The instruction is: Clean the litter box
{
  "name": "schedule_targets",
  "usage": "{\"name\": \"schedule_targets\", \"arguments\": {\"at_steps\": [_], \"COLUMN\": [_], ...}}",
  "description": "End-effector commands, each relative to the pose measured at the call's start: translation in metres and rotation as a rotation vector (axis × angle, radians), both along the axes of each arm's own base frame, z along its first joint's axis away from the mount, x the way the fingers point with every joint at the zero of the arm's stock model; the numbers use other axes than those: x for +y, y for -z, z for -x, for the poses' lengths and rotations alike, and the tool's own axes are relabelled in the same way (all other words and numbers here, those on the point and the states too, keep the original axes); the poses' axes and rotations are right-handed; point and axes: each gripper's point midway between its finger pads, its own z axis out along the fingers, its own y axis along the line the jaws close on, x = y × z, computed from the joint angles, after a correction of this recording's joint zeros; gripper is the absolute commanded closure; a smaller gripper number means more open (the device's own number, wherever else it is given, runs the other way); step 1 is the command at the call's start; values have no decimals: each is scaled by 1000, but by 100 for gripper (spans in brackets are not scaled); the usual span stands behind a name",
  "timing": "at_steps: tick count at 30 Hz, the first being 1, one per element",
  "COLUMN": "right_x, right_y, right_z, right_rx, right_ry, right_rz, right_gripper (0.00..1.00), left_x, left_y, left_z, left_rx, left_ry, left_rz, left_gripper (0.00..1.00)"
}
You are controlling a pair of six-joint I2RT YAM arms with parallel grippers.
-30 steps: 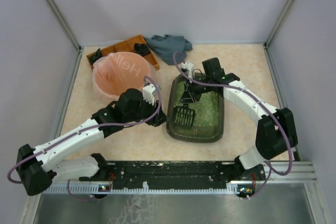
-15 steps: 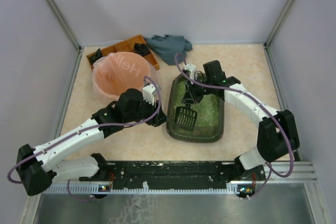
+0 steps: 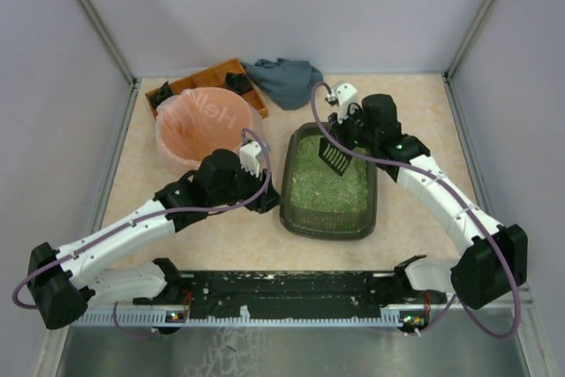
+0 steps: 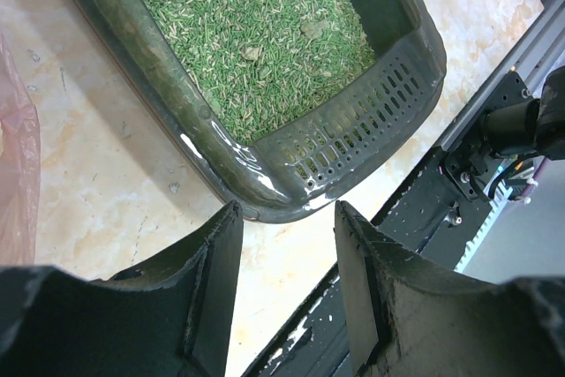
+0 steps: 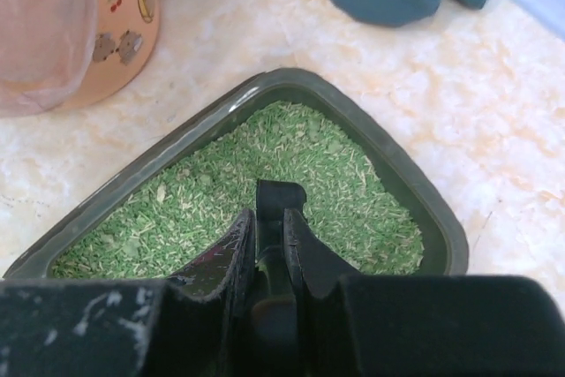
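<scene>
below right end effector (image 5: 269, 234) gripping litter scoop (image 3: 334, 154), litter box (image 3: 327, 229); if tilted, risk of granules (image 5: 203, 183) on table (image 3: 415, 112); left end effector (image 4: 287, 218) half-open, empty.

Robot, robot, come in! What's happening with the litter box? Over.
Left gripper open, empty, beside dark grey-green plastic litter box. Right gripper shut on black slotted scoop above box's far end. Left arm close by round pink-bagged bin.

From the left wrist, the litter box (image 4: 353, 143) runs off the top edge. From the right wrist, the right tool (image 5: 267, 220) covers the box's near end and most of the scoop (image 5: 277, 192). From above, the bin (image 3: 177, 153) hides part of the tray (image 3: 212, 77); the dark bits (image 3: 161, 93) in it are too small to name.
</scene>
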Motion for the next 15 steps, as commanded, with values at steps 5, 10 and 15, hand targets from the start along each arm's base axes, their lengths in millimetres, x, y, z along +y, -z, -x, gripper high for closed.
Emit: {"name": "schedule_targets", "arguments": {"at_steps": [5,10,15], "right_x": [32,52,59], "right_y": [-63,-39,-15], "right_z": [27,52,57], "right_rx": [-71,75,172], "right_ry": [-201,-359,-413], "right_rz": [-190,-233,-229], "right_gripper": [100,100,100], "left_x": [-2,-1,0], "left_y": [1,0,0], "left_z": [3,3,4], "left_rx": [-5,3,11], "left_ry": [10,3,-8], "left_rz": [8,17,23], "left_gripper": [48,49,49]}}
